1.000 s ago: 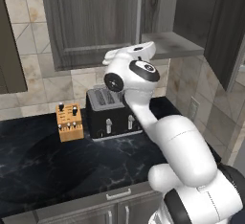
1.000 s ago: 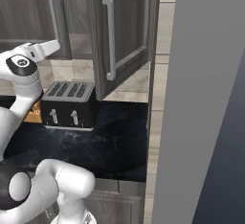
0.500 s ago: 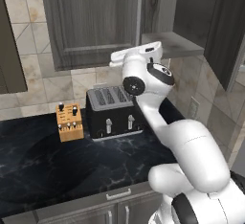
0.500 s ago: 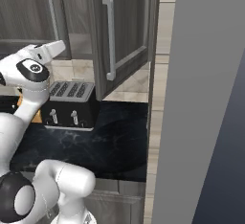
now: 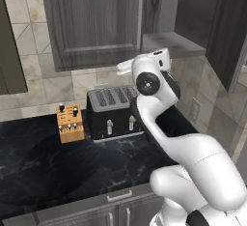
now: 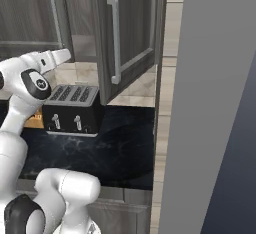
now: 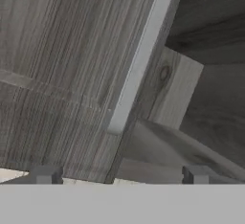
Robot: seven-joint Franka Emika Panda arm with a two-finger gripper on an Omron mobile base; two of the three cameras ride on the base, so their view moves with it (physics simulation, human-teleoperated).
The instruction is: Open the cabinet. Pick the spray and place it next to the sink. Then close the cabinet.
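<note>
A: Gripper (image 7: 119, 175) first. In the hand view the two fingertips (image 7: 45, 174) stand wide apart with nothing between them; the jaws are open and hold nothing.

B: What lies just ahead of it?

A: The cabinet (image 7: 57, 65). The closed left door is ahead and left of the gripper, and its long silver handle (image 7: 139, 60) runs up between the fingertip lines, not touched. To the right of the handle is the door's edge, then the open dark inside with the shelf (image 7: 191, 149).

B: Do the base views add anything?

A: The left base view shows the hand (image 5: 157, 61) raised just below the cabinet's lower edge, near the handle's (image 5: 140, 17) foot, with the shelf (image 5: 176, 44) to its right. The right base view shows the right door (image 6: 130, 33) swung open toward the camera, well to the right of the hand (image 6: 52, 58), its own bar handle (image 6: 114, 40) facing out. The hand view shows none of that door.

B: Below?

A: A black toaster (image 5: 113, 111) stands on the black counter (image 5: 58, 162) under the gripper, against the tiled wall (image 5: 29, 75). Left of it, a small wooden block (image 5: 69, 122).

B: Room?

A: Open air between hand and toaster. The swung door bounds the right side. I cannot tell where the spray is; the cabinet's inside is too dark.
</note>
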